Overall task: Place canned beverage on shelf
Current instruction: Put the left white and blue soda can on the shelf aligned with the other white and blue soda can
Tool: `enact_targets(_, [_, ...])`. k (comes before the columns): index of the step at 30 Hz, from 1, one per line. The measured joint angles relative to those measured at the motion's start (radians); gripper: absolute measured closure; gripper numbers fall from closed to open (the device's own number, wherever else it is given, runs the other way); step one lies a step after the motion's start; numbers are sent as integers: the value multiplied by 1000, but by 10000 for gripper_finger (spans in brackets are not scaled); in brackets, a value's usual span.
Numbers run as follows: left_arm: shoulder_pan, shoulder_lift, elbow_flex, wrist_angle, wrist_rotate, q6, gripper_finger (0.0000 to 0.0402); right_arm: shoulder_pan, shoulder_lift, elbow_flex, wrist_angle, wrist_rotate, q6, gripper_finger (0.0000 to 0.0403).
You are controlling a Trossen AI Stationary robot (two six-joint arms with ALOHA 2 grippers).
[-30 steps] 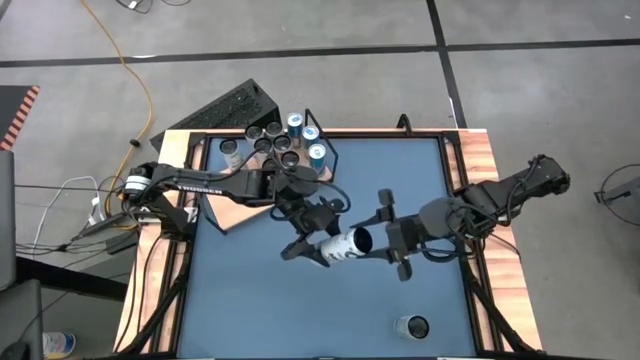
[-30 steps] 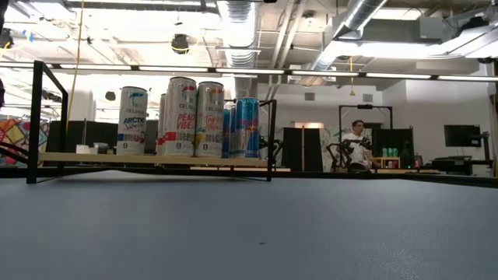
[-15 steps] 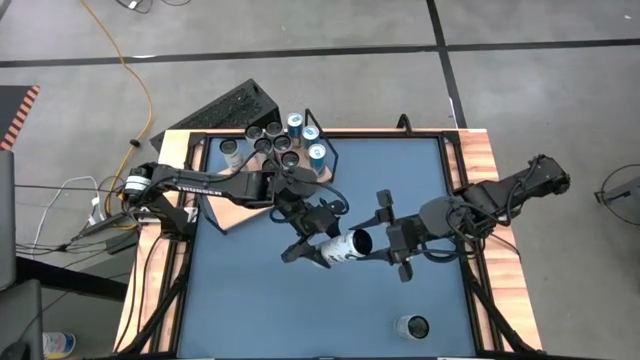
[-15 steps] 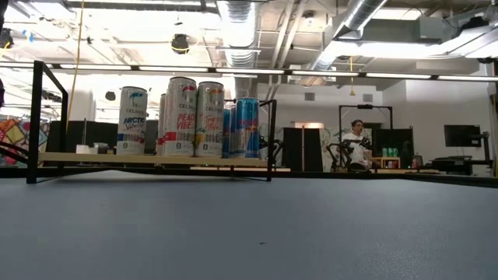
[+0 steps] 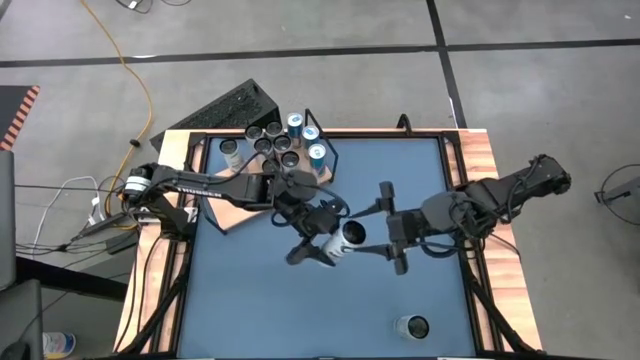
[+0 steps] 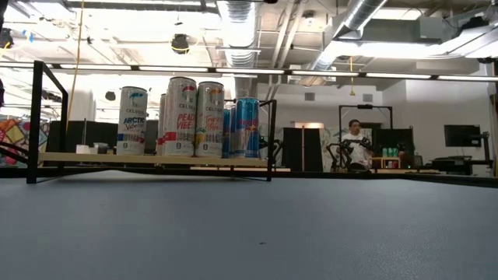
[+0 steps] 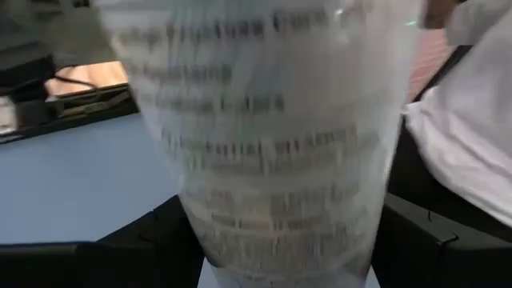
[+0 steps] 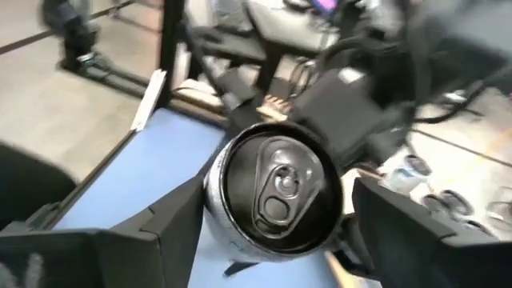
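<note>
A white can [image 5: 342, 240] hangs over the middle of the blue table, with my left gripper [image 5: 322, 235] shut on it. Its pull-tab top [image 8: 276, 188] faces my right gripper [image 5: 392, 227]. That gripper is open, and its fingers stand on either side of the can's top end. The shelf [image 5: 232, 208], a pale-wood board with a black wire frame, lies at the table's far left. Several cans [image 5: 275, 142] stand on its far end. In the low view the shelf [image 6: 156, 158] and its cans [image 6: 194, 117] show, but neither gripper. My left gripper pinches the can's side wall [image 7: 200, 232] between its two fingers, which lie across the can's body. It comes from the table's left, slanting a little downward. The can is lifted clear of the table, tilted, with its top toward the table's right.
One more can [image 5: 411, 327] stands upright on the table near the front right. A dark ribbed box [image 5: 235, 108] sits on the floor behind the shelf. Wooden strips [image 5: 480, 160] edge the table on both sides. A person [image 6: 358, 144] sits far off in the room.
My right gripper has opened a little and let go of the can's top end. The can has turned in my left gripper's hold and now shows shorter from above, its top drawn slightly back toward the left.
</note>
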Motion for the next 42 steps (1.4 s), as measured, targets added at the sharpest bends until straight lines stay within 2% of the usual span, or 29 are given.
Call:
enact_targets(4, [-4,1,-1,-11,-102,-1,145,0,0,1,53,97,14,93])
enact_targets(9, [-22,2,-1,-31,-289,-4,145,1,-2,3,61,333,140,91])
enact_targets(12, [-37,2,-2,-33,-410,3,145,23,-1,3,43,420,189,91])
enact_targets(15, [-51,2,-2,-29,-525,6,145,62,-1,3,34,500,231,91])
enact_targets(21, [-64,2,-2,-66,-685,-14,145,179,-10,2,7,746,271,91])
enact_targets(27, [-66,2,-1,-51,-771,-44,145,299,-9,2,-59,744,498,91])
enact_targets(31, [-70,1,-1,-21,-784,-42,145,333,32,0,-111,883,537,91])
enact_targets(36, [-89,1,-1,-27,-778,-46,145,405,25,0,-175,902,456,91])
enact_targets(42, [-101,1,-1,-25,-797,-45,145,440,16,0,-181,895,260,91])
